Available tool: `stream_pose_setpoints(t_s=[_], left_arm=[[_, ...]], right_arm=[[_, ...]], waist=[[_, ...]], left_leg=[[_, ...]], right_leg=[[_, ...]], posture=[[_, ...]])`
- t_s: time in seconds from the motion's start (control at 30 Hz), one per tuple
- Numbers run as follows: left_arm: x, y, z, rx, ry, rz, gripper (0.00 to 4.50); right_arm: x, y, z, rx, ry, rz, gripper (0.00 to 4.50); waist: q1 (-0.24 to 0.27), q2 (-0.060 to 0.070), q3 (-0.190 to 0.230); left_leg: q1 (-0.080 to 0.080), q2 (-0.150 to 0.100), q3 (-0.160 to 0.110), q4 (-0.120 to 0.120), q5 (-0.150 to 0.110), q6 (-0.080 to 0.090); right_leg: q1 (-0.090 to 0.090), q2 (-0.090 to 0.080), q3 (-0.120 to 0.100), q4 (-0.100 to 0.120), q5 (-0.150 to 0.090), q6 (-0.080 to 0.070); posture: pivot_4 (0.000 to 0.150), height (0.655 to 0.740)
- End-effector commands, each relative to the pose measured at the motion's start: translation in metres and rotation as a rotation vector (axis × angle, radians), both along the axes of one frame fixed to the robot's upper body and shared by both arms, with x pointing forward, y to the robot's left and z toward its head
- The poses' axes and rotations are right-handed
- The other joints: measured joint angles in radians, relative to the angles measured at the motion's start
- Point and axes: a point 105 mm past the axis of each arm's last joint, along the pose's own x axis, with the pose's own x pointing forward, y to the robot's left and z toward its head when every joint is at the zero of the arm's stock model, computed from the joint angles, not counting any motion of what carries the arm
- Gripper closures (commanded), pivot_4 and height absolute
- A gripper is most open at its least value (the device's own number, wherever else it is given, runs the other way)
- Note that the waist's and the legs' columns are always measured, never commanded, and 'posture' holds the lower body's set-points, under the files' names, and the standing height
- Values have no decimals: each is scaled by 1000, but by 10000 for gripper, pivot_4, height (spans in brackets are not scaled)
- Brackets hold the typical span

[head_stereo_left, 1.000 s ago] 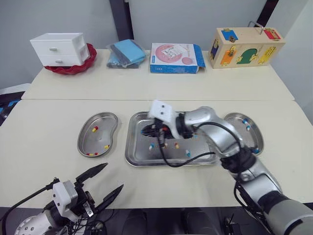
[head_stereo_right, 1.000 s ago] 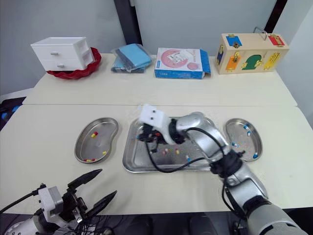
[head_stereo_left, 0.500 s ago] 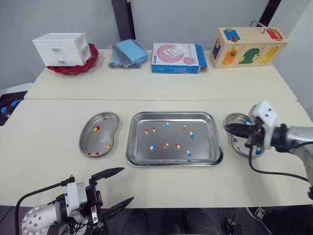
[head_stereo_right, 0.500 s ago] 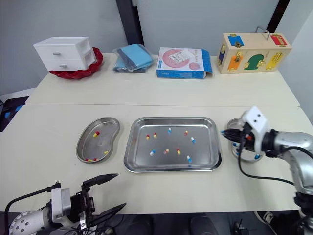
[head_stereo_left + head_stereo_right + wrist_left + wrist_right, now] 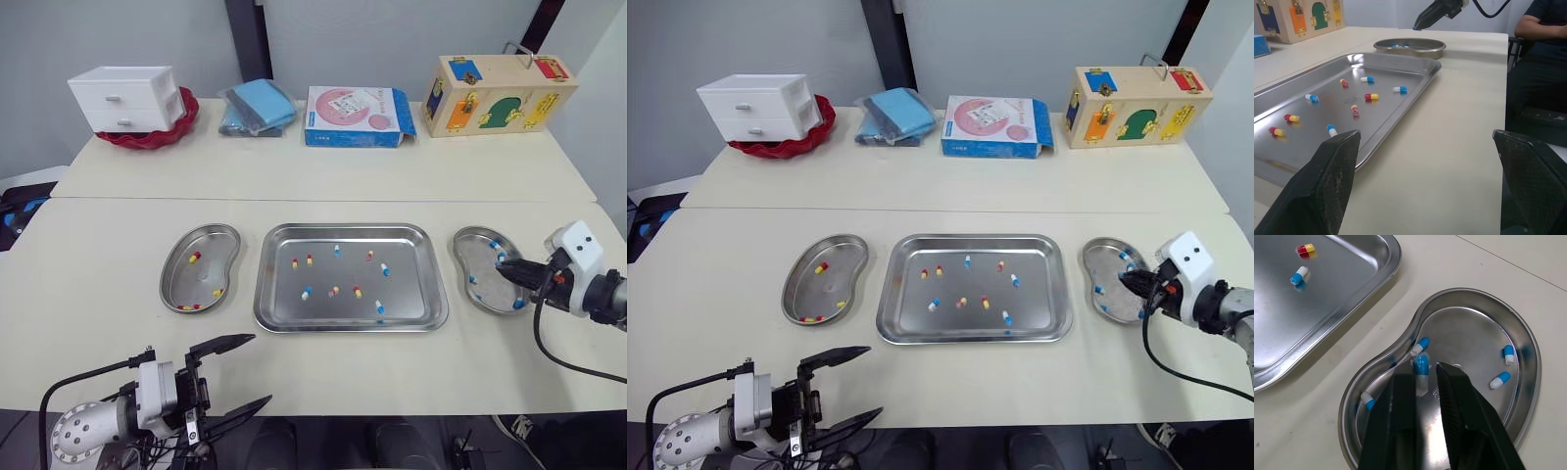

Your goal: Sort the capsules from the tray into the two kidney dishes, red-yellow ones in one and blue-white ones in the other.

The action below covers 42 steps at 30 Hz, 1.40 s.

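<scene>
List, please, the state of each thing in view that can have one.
tray: holds unsorted capsules of both kinds
left kidney dish: holds red-yellow capsules
right kidney dish: holds blue-white capsules
left gripper: open, empty
right gripper: above the right kidney dish
white drawer unit: drawers shut

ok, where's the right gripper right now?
In the eye views the right gripper is on the robot's right, over the right kidney dish beside the tray, with a blue-white capsule between its fingertips.
</scene>
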Motion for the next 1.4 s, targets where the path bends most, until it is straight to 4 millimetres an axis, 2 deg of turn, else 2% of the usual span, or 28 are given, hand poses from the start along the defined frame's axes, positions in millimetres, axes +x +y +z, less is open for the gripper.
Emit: stream_pose_setpoints(t_s=[0.03, 0.13, 0.17, 0.2, 0.23, 0.37, 0.47, 0.6, 0.77, 0.93, 1.1, 1.2, 1.3, 1.4], left_arm=[[-1, 1, 5, -18, -27, 11, 0], [-1, 1, 5, -22, -24, 22, 0], [-1, 1, 5, -22, -24, 24, 0], [-2, 1, 6, -22, -24, 25, 0], [-1, 1, 6, -21, -24, 27, 0], [0, 1, 7, -21, -27, 32, 0], [3, 2, 8, -18, -29, 44, 0], [10, 11, 12, 4, 11, 110, 0], [15, 33, 12, 58, 62, 208, 0], [12, 39, 12, 70, 79, 239, 0], [7, 44, 8, 90, 98, 263, 0], [8, 47, 9, 116, 114, 264, 0], [15, 51, 13, 159, 134, 256, 0], [34, 53, 20, 264, 154, 225, 0]], right_arm=[[-2, -5, 10, -28, -30, 5, 25741], [-6, -6, 9, -21, -17, 18, 18454], [-8, -6, 8, -23, -7, 20, 13812], [-9, -8, 7, -29, 0, 20, 13812], [-10, -9, 6, -35, 3, 19, 9981], [-12, -10, 8, -25, -2, 32, 278], [-19, 0, 9, 2, -12, 99, 76], [-47, 22, 9, 70, -38, 258, 76], [-89, 53, -3, 196, -41, 373, 76], [-123, 86, -27, 234, -64, 450, 76], [-134, 100, -51, 231, -85, 466, 76], [-127, 100, -54, 241, -128, 427, 76], [-124, 103, -53, 254, -148, 415, 76], [-122, 104, -53, 269, -145, 395, 76]], waist=[[1, 0, 0], [2, 0, 0], [2, 0, 0], [2, 0, 0], [2, 0, 0], [2, 0, 0], [3, 0, 0], [10, 0, 0], [21, 0, 0], [23, 0, -1], [20, -2, -1], [23, -2, -1], [23, -2, -1], [27, -2, -1]], left_leg=[[0, 0, 0, 0, 0, 0], [0, 0, 0, 0, 0, 0], [0, 0, 0, 0, 0, 0], [0, 0, 0, 0, 0, 0], [0, 0, 0, 0, 0, 0], [0, 0, 0, 0, 0, 0], [1, 0, 0, 0, 0, 0], [0, 0, -2, 0, 0, 0], [2, 0, -3, 0, 0, 0], [5, 0, -3, 0, 0, 0], [8, 1, -2, 0, 0, 0], [9, 1, -2, 0, 0, 0], [9, 1, -2, 0, 0, 0], [9, 1, -2, -1, 0, 0]], right_leg=[[0, 0, 0, 0, 0, 0], [0, 0, 0, 0, 0, 0], [0, 0, 0, 0, 0, 0], [0, 0, 0, 0, 0, 0], [0, 0, 0, 0, 0, 0], [1, 0, 0, 0, 0, 0], [1, 0, 0, 0, 0, 0], [2, 0, -2, -1, 0, 0], [5, 0, -3, -2, 0, 0], [9, 0, -3, -3, 0, 0], [11, 0, -2, -4, 0, 0], [12, 0, -2, -4, 0, 0], [12, 0, -2, -4, 0, 0], [12, 0, -2, -4, -1, 0]], posture=[[1500, 7400], [1500, 7400], [1500, 7400], [1500, 7400], [1500, 7400], [1500, 7400], [1500, 7400], [1500, 7400], [1500, 7400], [1500, 7400], [1500, 7400], [1500, 7400], [1500, 7400], [1500, 7400]])
